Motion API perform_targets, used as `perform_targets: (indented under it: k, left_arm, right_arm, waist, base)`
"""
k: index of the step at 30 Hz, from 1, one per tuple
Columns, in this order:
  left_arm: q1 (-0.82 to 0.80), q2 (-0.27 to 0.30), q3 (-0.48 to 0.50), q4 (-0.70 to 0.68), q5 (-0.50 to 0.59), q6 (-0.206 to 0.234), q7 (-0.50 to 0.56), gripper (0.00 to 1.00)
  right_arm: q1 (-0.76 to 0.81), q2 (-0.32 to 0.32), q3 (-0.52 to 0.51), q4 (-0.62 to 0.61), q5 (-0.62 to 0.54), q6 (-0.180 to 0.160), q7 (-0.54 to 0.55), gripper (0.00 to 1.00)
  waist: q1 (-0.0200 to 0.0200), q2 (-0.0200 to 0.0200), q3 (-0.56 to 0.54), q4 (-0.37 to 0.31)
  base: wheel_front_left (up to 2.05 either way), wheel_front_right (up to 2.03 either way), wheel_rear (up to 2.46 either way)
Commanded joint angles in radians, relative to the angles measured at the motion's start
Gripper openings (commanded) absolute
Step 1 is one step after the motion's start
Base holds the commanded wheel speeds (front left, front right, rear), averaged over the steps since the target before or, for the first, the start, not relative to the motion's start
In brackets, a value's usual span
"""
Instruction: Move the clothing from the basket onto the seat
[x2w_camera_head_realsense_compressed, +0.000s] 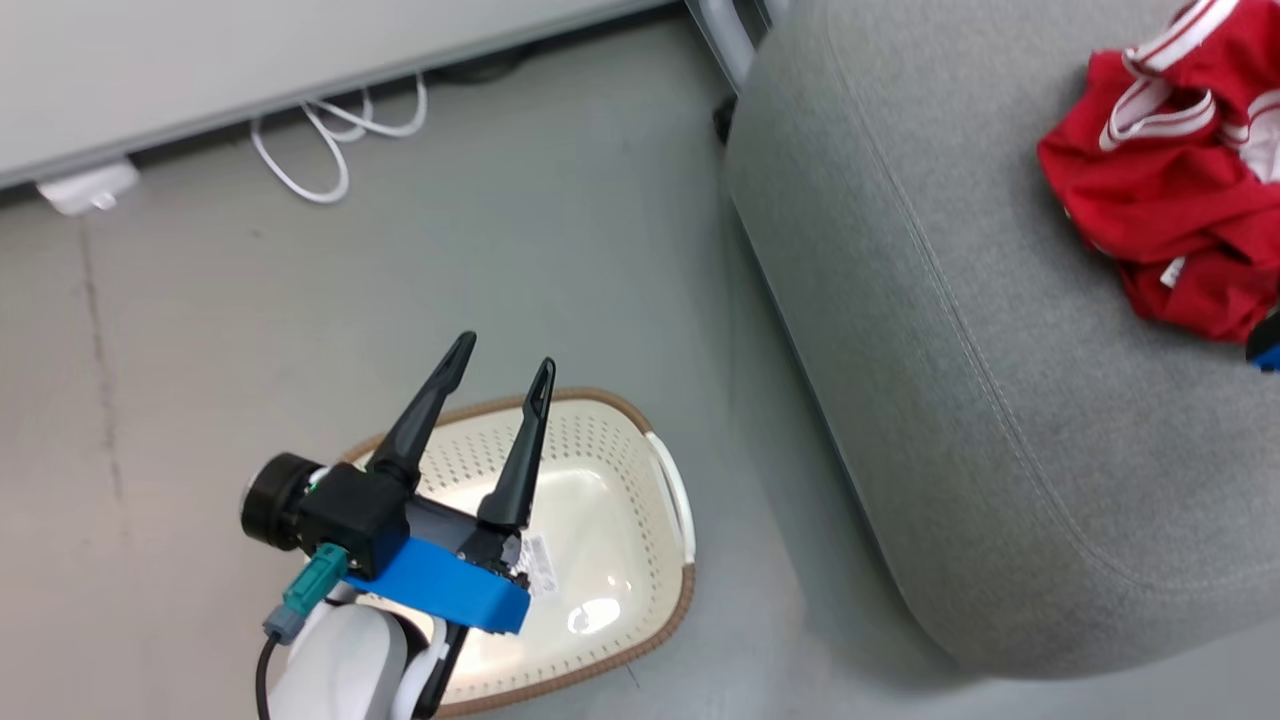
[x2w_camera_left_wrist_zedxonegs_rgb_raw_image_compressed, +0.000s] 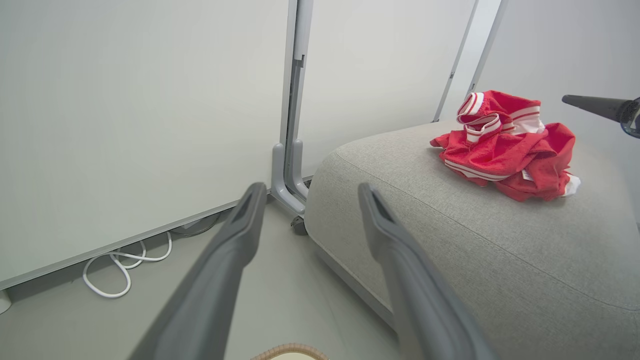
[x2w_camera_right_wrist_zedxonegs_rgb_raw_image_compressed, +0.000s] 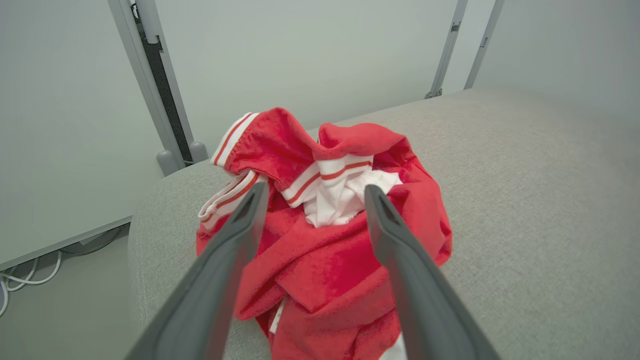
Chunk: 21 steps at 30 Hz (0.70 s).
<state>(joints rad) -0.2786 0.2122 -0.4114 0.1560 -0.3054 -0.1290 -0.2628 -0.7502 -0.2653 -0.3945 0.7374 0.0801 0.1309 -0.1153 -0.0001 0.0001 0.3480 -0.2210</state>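
Seen from the head camera, one cream basket (x2w_camera_head_realsense_compressed: 684, 590) with a brown woven rim stood on the grey floor (x2w_camera_head_realsense_compressed: 560, 250). One large light-grey seat (x2w_camera_head_realsense_compressed: 950, 350) stood to its right, apart from it. One crumpled heap of red clothing (x2w_camera_head_realsense_compressed: 1170, 200) with white stripe trim lay on top of the seat, well apart from the basket. How many garments made up the heap could not be told, and no lettering could be read on it.

There were two hands. The left hand (x2w_camera_head_realsense_compressed: 505, 352) hovered over the basket with its two dark fingers spread wide and nothing between them. The right hand (x2w_camera_right_wrist_zedxonegs_rgb_raw_image_compressed: 316, 189), seen from its own wrist camera, was poised just above the clothing with its fingers also spread wide and gripping nothing. The red cloth lay beyond and beneath them.

The left hand and its pale forearm hid part of the basket, but most of the rim nearest the robot showed just above the bottom edge of the head view. One label sticker (x2w_camera_head_realsense_compressed: 540, 565) showed on the basket's bottom, its print too small to read. In the head view the right edge cut off the clothing and the seat, and left a dark and blue sliver of the right hand. One white cable (x2w_camera_head_realsense_compressed: 330, 150) lay looped on the floor along the wall (x2w_camera_head_realsense_compressed: 250, 60).
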Motion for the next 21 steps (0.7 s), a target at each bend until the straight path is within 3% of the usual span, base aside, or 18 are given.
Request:
perform_targets:
  k: [1,12,21]
  left_arm:
    - [0.020,-0.012,0.010,0.010,-0.003,-0.001,-0.003,1.00]
    - [0.136,-0.092,0.115,0.066,-0.011,-0.001,-0.003,1.00]
    - [0.189,-0.115,0.206,0.119,-0.004,-0.001,-0.003,1.00]
  right_arm:
    - [0.044,-0.008,0.012,-0.015,0.007,0.000,-0.004,1.00]
    - [0.309,0.024,0.097,-0.177,0.052,0.000,-0.007,1.00]
    - [0.514,0.068,0.144,-0.324,0.089,0.000,-0.002,1.00]
  waist:
    - [0.0001,-0.0001,-0.070,0.049]
    - [0.0001,-0.0001,-0.232,0.128]
    - [0.0001,-0.0001,-0.325,0.208]
  base:
    - [0.00,0.00,0.00]
    - [0.00,0.00,0.00]
    - [0.00,0.00,0.00]
